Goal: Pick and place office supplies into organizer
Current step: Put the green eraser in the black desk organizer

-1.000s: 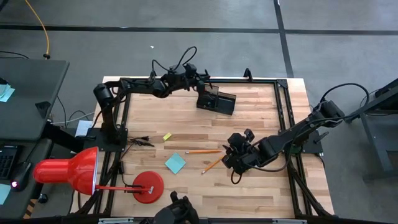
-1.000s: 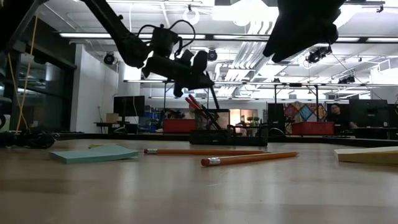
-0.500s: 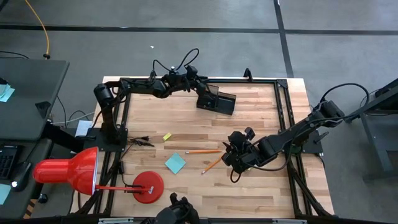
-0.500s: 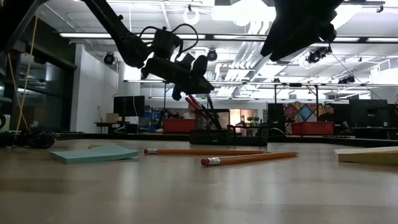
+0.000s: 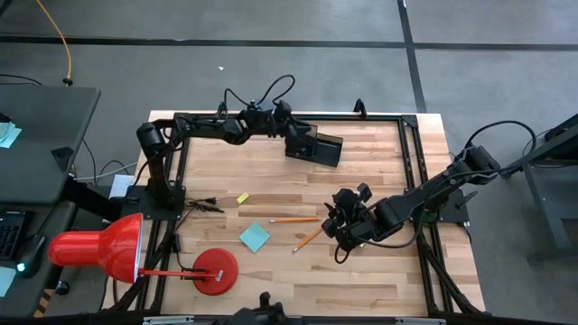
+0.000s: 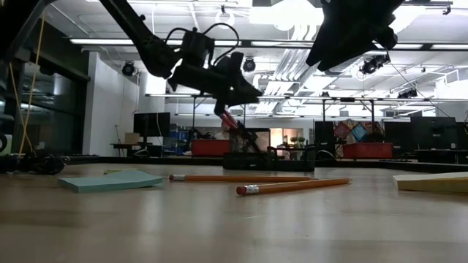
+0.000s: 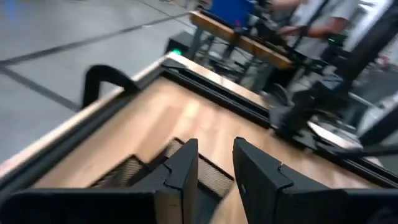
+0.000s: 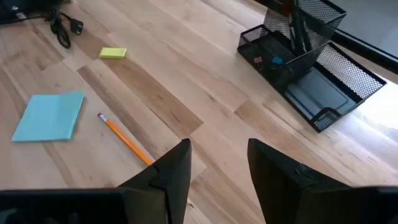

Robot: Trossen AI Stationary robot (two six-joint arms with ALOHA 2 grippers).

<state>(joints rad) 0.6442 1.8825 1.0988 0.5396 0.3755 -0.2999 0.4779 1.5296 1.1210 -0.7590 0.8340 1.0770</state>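
left claw (image 5: 293,135): we see it over the organizer's taller end, at about 12 o'clock on the desk; fingers (image 7: 180,177) stand a little apart with nothing between them in the left wrist view.
right claw (image 5: 332,227): hangs above the desk near centre, a bit toward 4 o'clock; fingers (image 8: 177,168) apart and empty, wood showing through the gap.
organizer (image 5: 318,146): black mesh box at the far edge of the desk, roughly 12 o'clock. The right wrist view shows the tall pen cup at one end and the low tray beside it.
scissors (image 6: 235,126): we see red handles sticking up out of the tall cup in the low view, just under the left claw.
tray contents (image 8: 267,61): small coloured bits lie in the low part; we can't tell what they are.
pencils: two orange ones loose on the wood near centre, one (image 5: 294,219) lying across, the other (image 5: 307,240) angled, its far end just beside the right claw.
blue pad (image 5: 255,237): flat on the desk toward 7 o'clock of centre, near the pencils, not touching.
yellow block (image 5: 242,198): small, toward 9 o'clock of centre, apart from the blue pad.
yellow pad (image 6: 433,181): seen only at the low view's right edge, flat on the desk.
lamp (image 5: 108,250): big red one at the 8 o'clock corner, round base (image 5: 217,270) on the desk.
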